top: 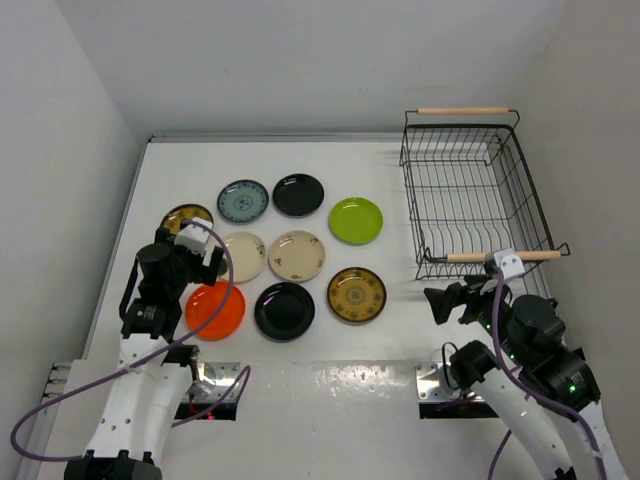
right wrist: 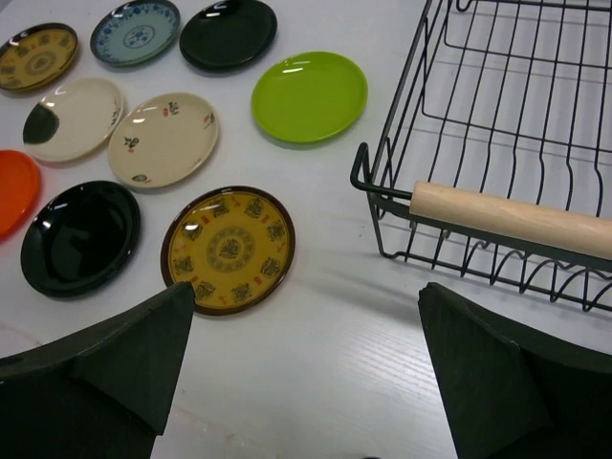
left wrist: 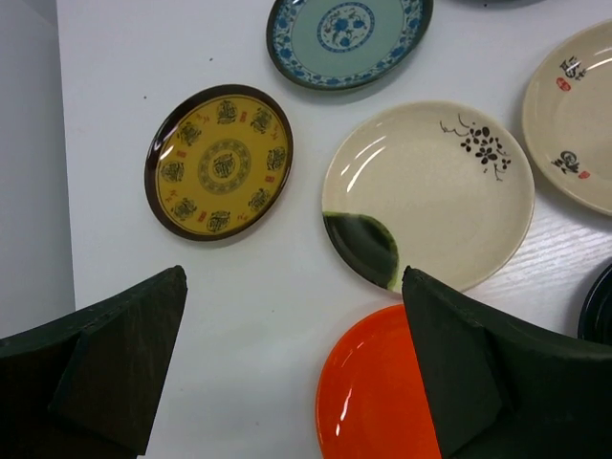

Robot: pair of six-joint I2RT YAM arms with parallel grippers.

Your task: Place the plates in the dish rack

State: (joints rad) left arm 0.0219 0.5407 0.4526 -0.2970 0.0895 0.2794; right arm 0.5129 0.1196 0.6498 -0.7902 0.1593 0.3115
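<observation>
done: none | rack (top: pixel 462 110) empty | plates (top: pixel 296 255) (nine counted) flat on surface (top: pixel 400 335) | left gripper (left wrist: pixel 296 373) wide, empty | right gripper (right wrist: pixel 306 373) wide, empty | remaining: all nine

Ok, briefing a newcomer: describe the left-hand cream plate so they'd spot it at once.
Left of the dish rack lies a spread of plates. Two cream ones sit together mid-spread; take the left cream plate, just beyond the orange-red plate. Only it has a dark green patch at its rim.
</observation>
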